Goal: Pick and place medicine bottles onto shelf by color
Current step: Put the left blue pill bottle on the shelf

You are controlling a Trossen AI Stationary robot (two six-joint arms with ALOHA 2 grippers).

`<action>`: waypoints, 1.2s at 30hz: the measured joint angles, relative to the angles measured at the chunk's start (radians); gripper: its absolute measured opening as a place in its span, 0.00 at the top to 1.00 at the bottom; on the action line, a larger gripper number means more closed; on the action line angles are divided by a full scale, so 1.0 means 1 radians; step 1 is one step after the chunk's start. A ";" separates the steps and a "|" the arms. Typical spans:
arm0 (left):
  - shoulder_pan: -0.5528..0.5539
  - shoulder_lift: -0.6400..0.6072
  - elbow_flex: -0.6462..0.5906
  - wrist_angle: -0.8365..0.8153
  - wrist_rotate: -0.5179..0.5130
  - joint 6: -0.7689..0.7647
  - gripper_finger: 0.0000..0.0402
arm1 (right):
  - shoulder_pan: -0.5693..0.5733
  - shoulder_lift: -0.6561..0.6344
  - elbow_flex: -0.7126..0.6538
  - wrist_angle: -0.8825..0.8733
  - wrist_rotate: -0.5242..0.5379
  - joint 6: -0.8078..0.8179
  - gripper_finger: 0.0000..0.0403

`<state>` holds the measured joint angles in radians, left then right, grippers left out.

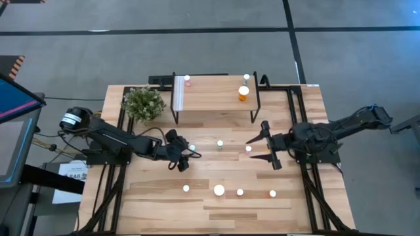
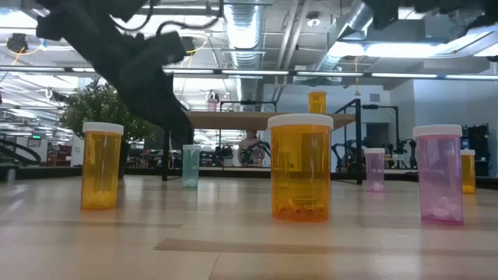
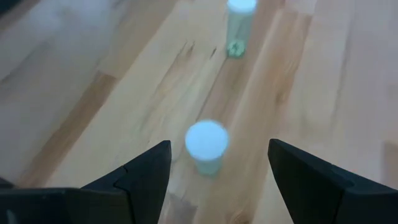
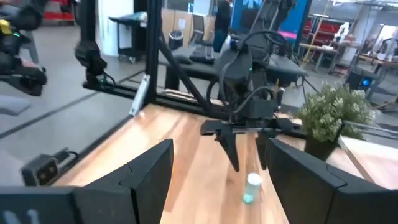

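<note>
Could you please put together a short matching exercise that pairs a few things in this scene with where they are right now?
Things:
1. Left gripper
2. Right gripper
3. Plant
4. Wide orange bottle

Places:
A. On the shelf top, toward the right arm's side
B. On the table beside the shelf, on the left arm's side
C. Open just above a green bottle on the table
D. Open high over the table, pointing toward the left arm

Pairs: 1-C, 2-D, 3-B, 4-A
</note>
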<state>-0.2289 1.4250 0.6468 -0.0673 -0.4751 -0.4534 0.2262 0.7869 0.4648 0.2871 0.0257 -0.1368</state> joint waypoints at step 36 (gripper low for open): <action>0.072 0.113 0.001 0.120 0.071 0.027 0.48 | -0.021 0.051 0.001 -0.018 0.002 -0.003 0.31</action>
<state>-0.1565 1.5383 0.6476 0.0531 -0.4045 -0.4263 0.2047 0.8379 0.4660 0.2691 0.0277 -0.1398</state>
